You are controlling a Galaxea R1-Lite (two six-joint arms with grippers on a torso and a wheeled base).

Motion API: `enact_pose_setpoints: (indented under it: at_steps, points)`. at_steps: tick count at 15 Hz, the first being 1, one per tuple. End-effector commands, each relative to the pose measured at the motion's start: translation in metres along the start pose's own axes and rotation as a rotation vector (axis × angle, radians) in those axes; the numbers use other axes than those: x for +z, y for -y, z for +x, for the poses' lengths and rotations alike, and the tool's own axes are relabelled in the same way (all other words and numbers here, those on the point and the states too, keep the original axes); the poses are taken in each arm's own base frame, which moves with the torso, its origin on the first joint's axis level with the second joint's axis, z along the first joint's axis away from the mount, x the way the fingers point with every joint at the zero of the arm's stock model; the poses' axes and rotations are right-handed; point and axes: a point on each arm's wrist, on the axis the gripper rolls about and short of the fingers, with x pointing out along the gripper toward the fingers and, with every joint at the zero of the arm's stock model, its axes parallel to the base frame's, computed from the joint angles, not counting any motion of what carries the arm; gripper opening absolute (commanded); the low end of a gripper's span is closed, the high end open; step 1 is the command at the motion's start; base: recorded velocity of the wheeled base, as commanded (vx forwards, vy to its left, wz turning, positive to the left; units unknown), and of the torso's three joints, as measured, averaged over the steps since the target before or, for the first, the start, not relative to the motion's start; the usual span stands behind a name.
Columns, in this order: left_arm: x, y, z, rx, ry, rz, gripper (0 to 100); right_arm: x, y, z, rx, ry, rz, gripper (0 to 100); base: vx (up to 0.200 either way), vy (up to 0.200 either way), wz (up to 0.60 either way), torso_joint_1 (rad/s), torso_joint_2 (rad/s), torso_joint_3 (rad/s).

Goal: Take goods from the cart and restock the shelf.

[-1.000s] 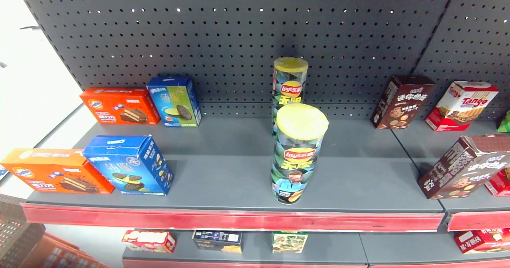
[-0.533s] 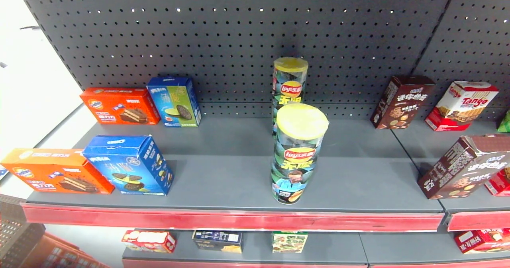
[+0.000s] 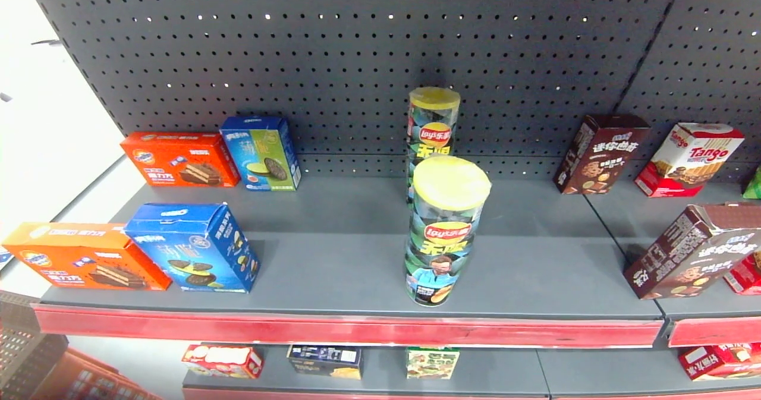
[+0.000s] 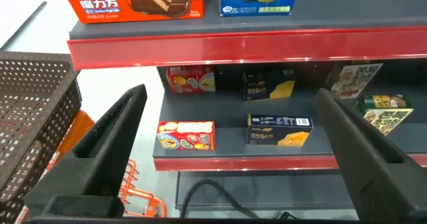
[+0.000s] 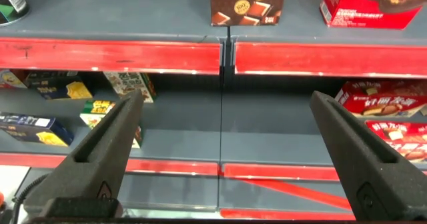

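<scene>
Orange boxes (image 3: 83, 254) and blue boxes (image 3: 193, 245) sit at the left of the grey shelf (image 3: 345, 269); two chip cans (image 3: 446, 227) stand upright mid-shelf, one behind the other; brown boxes (image 3: 692, 248) stand at the right. Your left gripper (image 4: 231, 94), beside the perforated cart (image 4: 27, 117), has its fingers spread, empty. Your right gripper (image 5: 227, 96) is likewise spread, holding nothing.

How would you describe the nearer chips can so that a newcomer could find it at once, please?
Start at the grey shelf with the red front strip, against the pegboard. Near its middle two tall yellow-lidded cans stand upright, one behind the other. The front chips can is the one by the red edge, nearer than the rear can, and its other neighbours are boxes.
</scene>
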Motion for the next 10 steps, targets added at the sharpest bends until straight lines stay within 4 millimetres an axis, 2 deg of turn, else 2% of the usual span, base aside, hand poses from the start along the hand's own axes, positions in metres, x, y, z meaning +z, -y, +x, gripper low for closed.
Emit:
enact_pose_setpoints:
  at_steps: [1, 7, 8, 10]
  points:
    - [0.0, 0.0, 0.0001, 0.003, -0.002, -0.007, 100, 0.0002, 0.0, 0.0, 0.002, 0.0, 0.0, 100, 0.0, 0.0, 0.0, 0.0, 0.0, 0.0]
    - [0.0, 0.0001, 0.0001, -0.003, -0.002, 0.002, 100, -0.0002, 0.0, 0.0002, 0.001, -0.002, 0.0, 100, 0.0, 0.0, 0.0, 0.0, 0.0, 0.0]
    - [0.0, 0.0001, 0.0001, -0.003, -0.002, 0.002, 100, 0.0002, 0.0, 0.0, 0.001, 0.0, 0.0, 100, -0.2, 0.0, 0.0, -0.002, -0.01, -0.022]
    - [0.0, 0.0001, 0.0001, -0.003, -0.002, 0.002, 100, 0.0002, 0.0, 0.0, 0.001, 0.0, 0.0, 100, 0.0, 0.0, 0.0, 0.0, 0.0, 0.0]
